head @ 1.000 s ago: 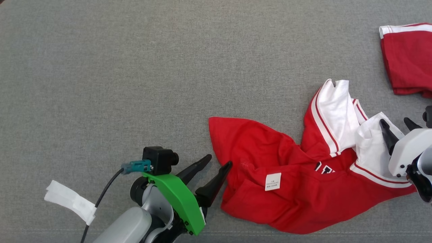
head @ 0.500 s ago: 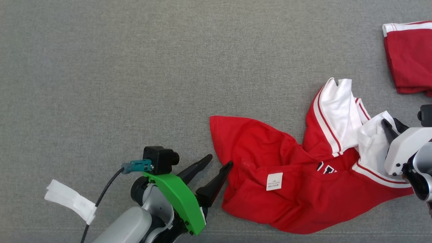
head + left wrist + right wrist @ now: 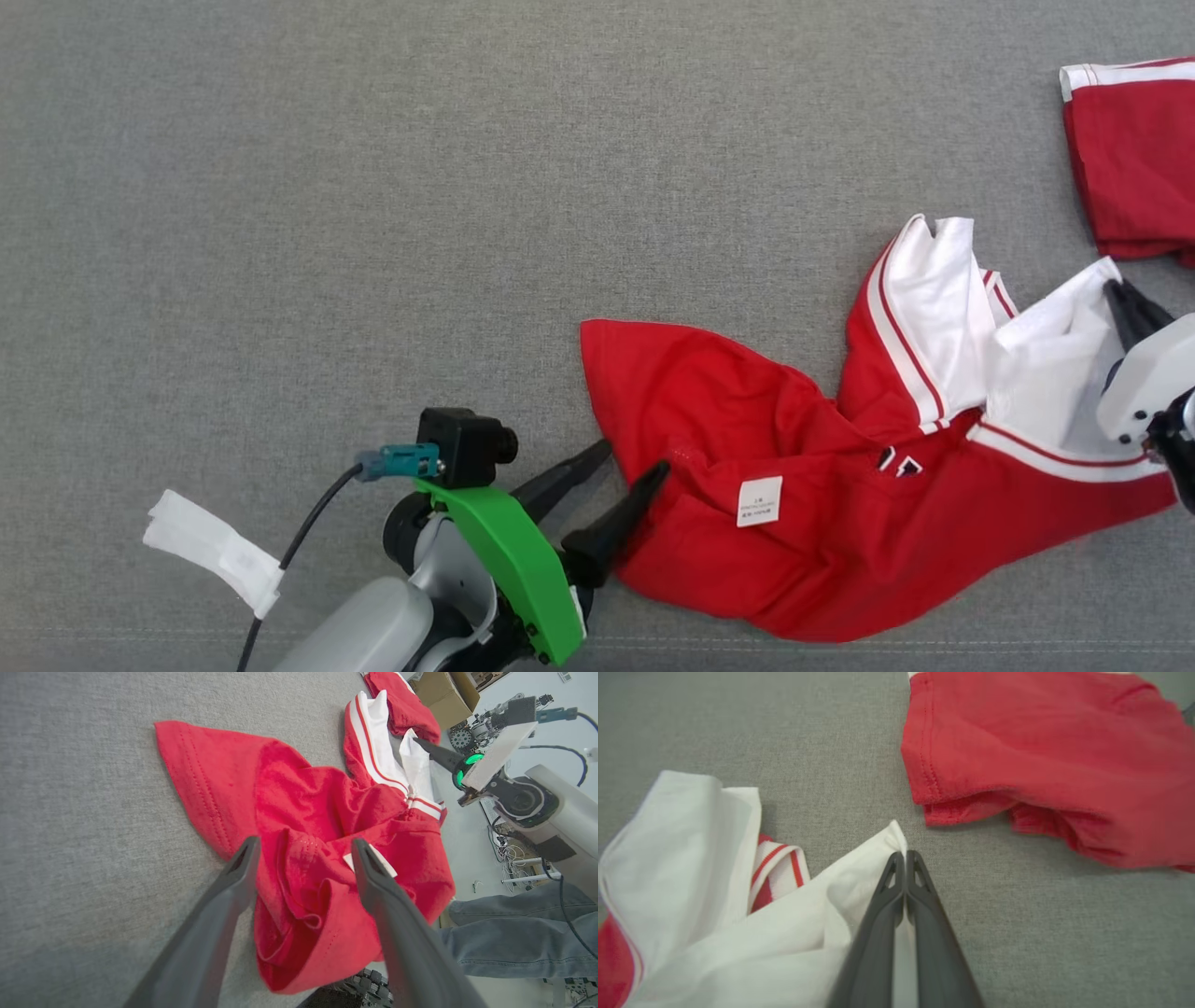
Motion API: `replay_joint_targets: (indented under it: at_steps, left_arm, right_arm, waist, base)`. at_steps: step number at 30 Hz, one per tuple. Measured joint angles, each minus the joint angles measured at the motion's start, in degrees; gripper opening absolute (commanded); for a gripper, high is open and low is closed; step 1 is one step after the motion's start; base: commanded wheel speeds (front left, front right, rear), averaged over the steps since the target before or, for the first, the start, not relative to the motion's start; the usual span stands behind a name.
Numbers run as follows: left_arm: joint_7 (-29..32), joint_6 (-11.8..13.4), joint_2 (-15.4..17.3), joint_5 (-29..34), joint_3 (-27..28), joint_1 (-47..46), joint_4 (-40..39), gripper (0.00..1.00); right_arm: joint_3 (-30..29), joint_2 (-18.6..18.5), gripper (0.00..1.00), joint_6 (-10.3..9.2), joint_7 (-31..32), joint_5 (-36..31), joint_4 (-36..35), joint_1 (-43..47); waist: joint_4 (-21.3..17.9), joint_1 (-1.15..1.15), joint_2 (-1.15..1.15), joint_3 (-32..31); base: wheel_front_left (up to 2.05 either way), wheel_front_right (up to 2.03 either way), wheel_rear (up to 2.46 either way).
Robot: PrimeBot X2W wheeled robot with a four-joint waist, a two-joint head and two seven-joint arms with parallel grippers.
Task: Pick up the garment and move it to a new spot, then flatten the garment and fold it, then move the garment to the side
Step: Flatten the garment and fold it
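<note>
The garment (image 3: 794, 532) is a crumpled red shirt with white, red-striped parts, lying on the grey cloth surface at the lower right. My right gripper (image 3: 1117, 291) is shut on a corner of its white part (image 3: 859, 877), and the closed fingertips (image 3: 905, 855) pinch the cloth's edge. My left gripper (image 3: 633, 457) is open at the shirt's left edge. In the left wrist view its fingers (image 3: 304, 843) straddle a red fold (image 3: 299, 891), with the right gripper (image 3: 420, 743) farther off holding the white cloth.
A second red garment (image 3: 1134, 159) with a white band lies at the far right, close beyond my right gripper (image 3: 1041, 756). A person's leg in jeans (image 3: 514, 938) and a cardboard box (image 3: 444, 695) stand past the surface's edge. Bare grey surface (image 3: 373, 187) spreads left and back.
My right gripper has shut on the white cloth and drawn it up and to the right, stretching it. My left gripper has edged right, onto the garment's red edge.
</note>
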Motion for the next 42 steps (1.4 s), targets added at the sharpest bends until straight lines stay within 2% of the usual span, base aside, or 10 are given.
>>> replay_joint_targets:
  at_steps: [4,13,18,24,30,36,42]
  left_arm:
    - [1.1,-0.4,-1.5,-2.8,-0.9,0.2,1.5,1.0]
    - [2.1,-0.8,-0.6,1.3,-1.7,-3.1,6.2,1.0]
    - [2.2,-1.6,-1.4,1.3,-1.9,-5.1,6.1,1.0]
    - [2.7,-2.1,-1.4,1.5,-2.7,-5.9,6.3,1.0]
    - [2.1,-1.9,-0.6,3.0,-1.5,-6.0,6.2,1.0]
    - [0.8,-0.1,2.0,4.5,1.3,-6.5,5.1,1.0]
    - [1.1,-0.9,0.8,3.4,0.4,-6.5,-0.3,1.0]
  right_arm:
    - [-1.8,-1.5,0.0,-0.01,-1.2,0.0,-1.5,-0.9]
    - [-1.3,-0.9,0.0,-0.01,-1.7,0.2,-4.4,-0.9]
    - [-1.0,0.6,0.0,-0.03,-1.9,0.6,-4.7,-0.5]
    - [-1.8,0.7,0.0,-0.16,-2.8,1.5,-4.6,0.7]
    - [-2.6,0.8,0.0,-0.18,-3.6,1.6,-4.1,2.1]
    - [-3.6,1.0,0.0,-0.26,-4.2,2.2,-3.7,4.6]
    - [-4.3,0.9,0.0,-0.33,-4.2,2.4,-3.9,5.4]
  waist:
    - [-0.3,0.0,0.0,0.0]
    - [-2.2,0.0,0.0,1.2]
    - [-3.5,0.0,0.0,2.0]
    - [-4.7,0.0,0.0,2.6]
    - [-4.7,0.0,0.0,2.3]
    - [-3.7,0.0,0.0,1.5]
    - [-2.3,0.0,0.0,1.1]
  base:
    - [0.0,0.0,0.0]
    - [0.0,0.0,0.0]
    - [0.0,0.0,0.0]
    - [0.0,0.0,0.0]
    - [0.0,0.0,0.0]
    - [0.0,0.0,0.0]
    - [0.0,0.0,0.0]
